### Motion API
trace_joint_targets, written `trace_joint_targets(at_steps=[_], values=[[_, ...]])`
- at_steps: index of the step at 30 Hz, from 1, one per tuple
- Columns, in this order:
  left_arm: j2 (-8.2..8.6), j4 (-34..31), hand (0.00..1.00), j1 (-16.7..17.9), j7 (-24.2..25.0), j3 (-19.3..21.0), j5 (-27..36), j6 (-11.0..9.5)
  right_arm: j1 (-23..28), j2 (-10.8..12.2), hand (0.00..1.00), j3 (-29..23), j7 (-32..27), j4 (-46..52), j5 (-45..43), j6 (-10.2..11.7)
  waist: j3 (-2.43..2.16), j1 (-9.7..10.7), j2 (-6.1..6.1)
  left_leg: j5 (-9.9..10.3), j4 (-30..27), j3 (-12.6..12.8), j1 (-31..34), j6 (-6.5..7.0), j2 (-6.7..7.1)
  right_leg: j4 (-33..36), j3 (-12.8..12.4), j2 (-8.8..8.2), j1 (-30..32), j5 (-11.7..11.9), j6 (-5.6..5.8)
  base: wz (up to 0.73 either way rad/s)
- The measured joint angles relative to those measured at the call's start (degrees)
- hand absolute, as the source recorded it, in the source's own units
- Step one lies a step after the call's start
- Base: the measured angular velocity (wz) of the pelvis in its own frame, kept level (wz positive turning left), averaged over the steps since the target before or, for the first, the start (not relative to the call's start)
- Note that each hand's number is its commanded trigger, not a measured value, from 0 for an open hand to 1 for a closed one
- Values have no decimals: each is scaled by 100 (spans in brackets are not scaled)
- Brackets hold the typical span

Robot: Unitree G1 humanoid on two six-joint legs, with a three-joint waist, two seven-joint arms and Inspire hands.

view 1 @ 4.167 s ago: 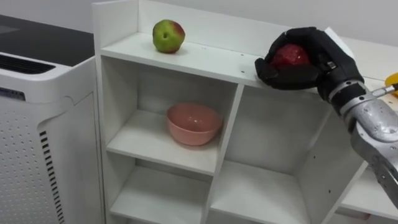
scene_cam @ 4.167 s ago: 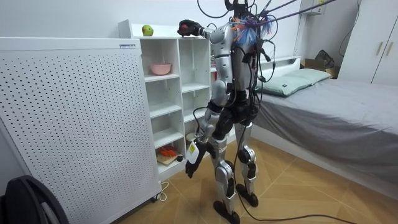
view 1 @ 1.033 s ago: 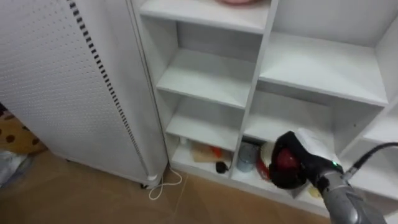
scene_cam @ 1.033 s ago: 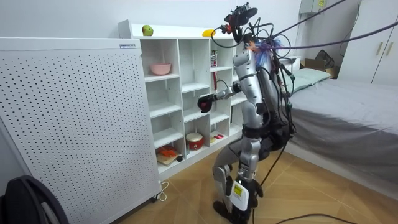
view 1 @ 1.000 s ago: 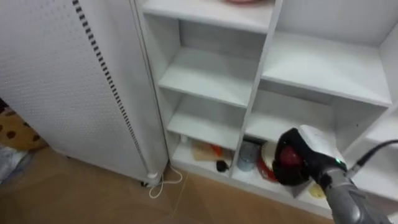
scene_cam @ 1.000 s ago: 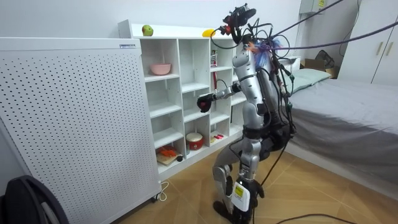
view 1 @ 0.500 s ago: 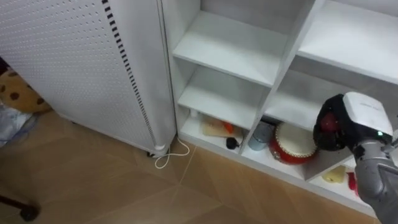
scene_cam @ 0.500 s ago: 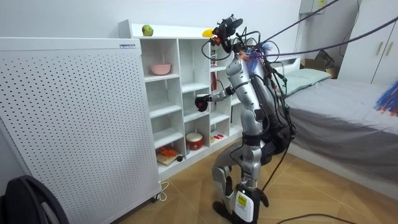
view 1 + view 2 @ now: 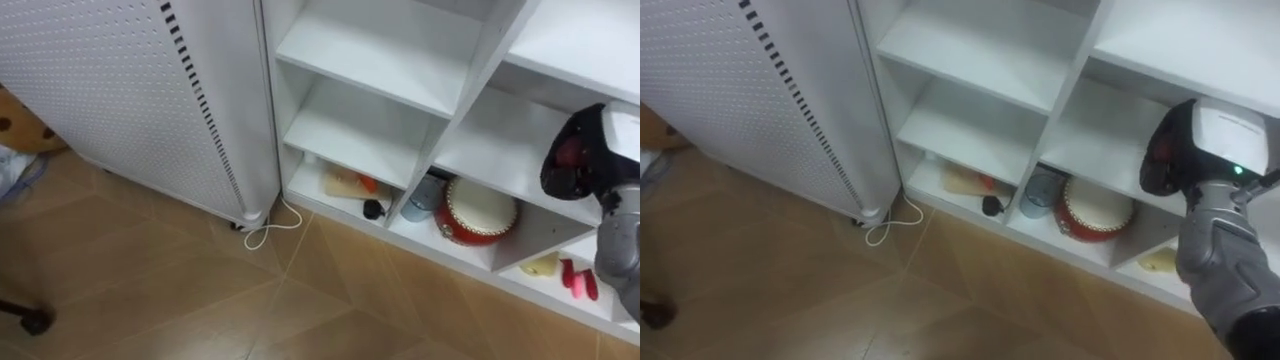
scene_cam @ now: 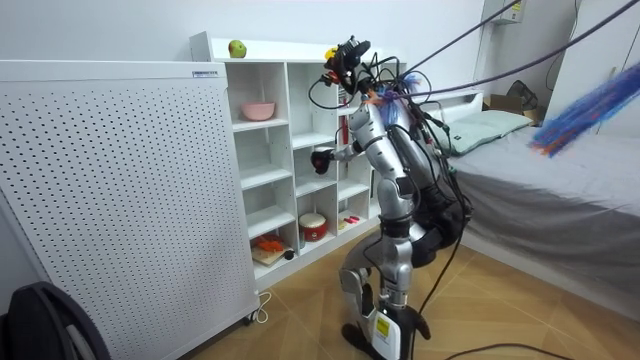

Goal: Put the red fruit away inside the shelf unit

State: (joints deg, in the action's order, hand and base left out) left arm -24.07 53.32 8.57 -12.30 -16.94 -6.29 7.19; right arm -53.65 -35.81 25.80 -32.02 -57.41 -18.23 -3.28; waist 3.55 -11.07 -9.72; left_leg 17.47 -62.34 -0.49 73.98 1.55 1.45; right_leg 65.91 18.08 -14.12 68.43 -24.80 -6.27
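While the robot bends before the white open-shelved closet [image 9: 370, 130], its black right hand [image 9: 590, 178] stays clenched round the dark red apple [image 9: 567, 153]. The apple is now by the closet's lower shelf, above the round red drum [image 9: 478, 210]; earlier it was at the closet top.

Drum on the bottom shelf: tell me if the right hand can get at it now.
Probably not: the right hand is shut on a red fruit. The drum itself sits in a compartment that is open in front, though.
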Motion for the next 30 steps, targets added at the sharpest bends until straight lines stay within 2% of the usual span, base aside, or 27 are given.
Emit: trace_joint_targets(at_steps=[5, 7, 8, 9, 13, 16, 22, 24, 30], values=[[-10, -81, 0, 35, -50, 12, -5, -1, 0, -151, 100, 0, -149, -2, 1, -51, 0, -21, 2, 3, -12, -6, 55, 1, 2, 2, 1, 1, 51, 7, 9, 0], [-85, -98, 0, 119, -62, -3, -1, -1, -2, -157, 100, 0, -239, -12, 57, -51, 1, -22, 6, 17, -13, -16, 58, -24, 5, -3, 2, 11, 54, 10, 15, 0], [-111, -99, 0, 145, -62, -7, 0, -1, -3, -158, 26, 0, -263, -14, 86, -54, 1, -26, 7, 17, -12, -17, 58, -25, 8, -2, 1, 11, 56, 10, 15, 0], [-165, -101, 0, 203, -64, -6, 0, 0, -11, -158, 0, 0, -310, -16, 160, -56, 5, -35, 17, 18, -10, -18, 58, -26, 12, -1, 0, 10, 61, 9, 17, 0], [-242, -101, 0, 283, -101, -11, 20, 131, -23, -168, 0, 7, -568, -83, 430, -57, 4, -133, 45, 17, -3, 16, 59, -26, 31, 40, -48, -12, 101, -14, 60, 1], [-241, -96, 0, 283, -121, -21, 123, 131, -106, -188, 0, 7, -661, -316, 450, -60, 6, -174, 60, 11, -16, 32, 60, -27, 124, 158, -82, -117, 141, -58, 37, 14], [-243, -92, 0, 283, -121, -10, 126, 130, -133, -317, 0, 32, -687, -324, 453, -43, 13, -201, 72, 16, -74, 36, 62, -39, 185, 331, -78, -221, 160, -200, 32, 11], [-245, -93, 0, 283, -120, -8, 128, 122, -133, -378, 0, 112, -702, -370, 462, -36, 16, -203, 77, 23, -116, 33, 63, -51, 222, 419, -78, -272, 164, -244, -6, 13], [-282, -97, 0, 283, -119, 0, 128, 113, -133, -385, 0, 120, -731, -512, 505, 11, 12, -209, 118, 29, -165, 26, 55, -86, 222, 509, -73, -288, 163, -310, -17, 3]])
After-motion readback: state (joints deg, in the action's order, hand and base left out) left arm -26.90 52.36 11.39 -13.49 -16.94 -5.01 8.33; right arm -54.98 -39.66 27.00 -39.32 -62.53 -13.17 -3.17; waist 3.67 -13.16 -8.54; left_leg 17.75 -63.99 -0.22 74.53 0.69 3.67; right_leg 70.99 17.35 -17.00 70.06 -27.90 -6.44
